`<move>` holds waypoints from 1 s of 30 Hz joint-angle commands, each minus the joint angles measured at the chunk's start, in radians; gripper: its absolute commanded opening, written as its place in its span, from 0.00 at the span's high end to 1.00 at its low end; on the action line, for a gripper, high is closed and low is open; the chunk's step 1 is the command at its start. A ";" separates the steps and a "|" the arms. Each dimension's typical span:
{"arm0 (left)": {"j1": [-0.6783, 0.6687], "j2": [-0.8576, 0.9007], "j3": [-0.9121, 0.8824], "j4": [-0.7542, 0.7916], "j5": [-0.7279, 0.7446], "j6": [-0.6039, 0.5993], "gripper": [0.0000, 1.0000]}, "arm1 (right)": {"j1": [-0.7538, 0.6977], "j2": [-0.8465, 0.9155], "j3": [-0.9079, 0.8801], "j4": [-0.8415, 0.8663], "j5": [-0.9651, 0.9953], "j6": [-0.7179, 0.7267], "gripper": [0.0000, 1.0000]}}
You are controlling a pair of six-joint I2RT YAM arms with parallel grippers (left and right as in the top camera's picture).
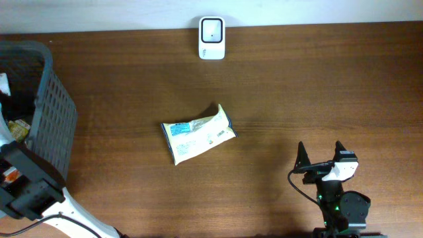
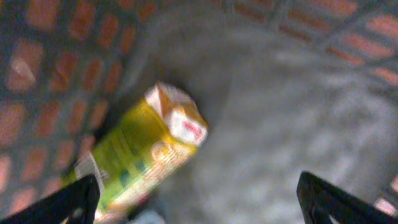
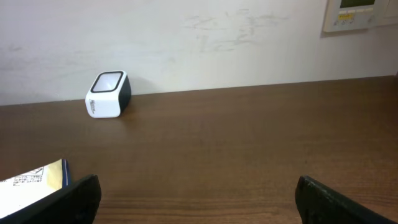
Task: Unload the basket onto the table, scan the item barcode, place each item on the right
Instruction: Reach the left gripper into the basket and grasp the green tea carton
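Packet [image 1: 198, 134] lies flat on desk, well in front of scanner [image 1: 212, 38]. Your right jaws gape empty farther out. Left jaws gape empty in basket [image 1: 56, 112], over yellow pack [image 2: 140, 155]. Risk: you pinch slick film, it slips, barcode misses scanner.

Checkout-style test bench: barcode scanner [image 1: 212, 38], grey basket [image 1: 56, 116], wooden table [image 1: 297, 86].

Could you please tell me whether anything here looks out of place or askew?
The snack packet lies crumpled and slanted, well apart from the barcode scanner by the wall; nothing else stands out.
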 commanded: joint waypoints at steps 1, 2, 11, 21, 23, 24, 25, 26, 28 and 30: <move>0.010 -0.011 -0.034 0.107 0.005 0.122 0.01 | -0.006 -0.007 -0.006 -0.002 0.002 -0.008 0.01; 0.011 -0.011 -0.039 0.118 0.024 0.153 0.00 | -0.006 -0.007 -0.006 -0.002 0.002 -0.008 0.01; 0.030 0.002 -0.044 0.117 0.032 0.476 0.01 | -0.006 -0.007 -0.006 -0.002 0.002 -0.008 0.01; 0.096 0.079 -0.044 0.079 0.048 0.481 0.01 | -0.006 -0.007 -0.006 -0.002 0.002 -0.008 0.01; 0.097 0.089 -0.044 0.091 0.049 0.489 0.01 | -0.006 -0.007 -0.006 -0.002 0.002 -0.008 0.01; 0.097 0.100 -0.044 0.091 0.056 0.503 0.01 | -0.006 -0.007 -0.006 -0.002 0.002 -0.008 0.01; 0.097 0.110 -0.044 0.090 0.056 0.503 0.01 | -0.006 -0.007 -0.006 -0.002 0.002 -0.008 0.01; 0.097 0.132 -0.044 0.084 0.057 0.502 0.01 | -0.006 -0.007 -0.006 -0.002 0.002 -0.008 0.01; 0.097 0.148 -0.044 0.071 0.074 0.502 0.04 | -0.006 -0.007 -0.006 -0.002 0.002 -0.008 0.01; 0.097 0.150 -0.044 0.056 0.076 0.502 0.08 | -0.006 -0.007 -0.006 -0.002 0.002 -0.008 0.01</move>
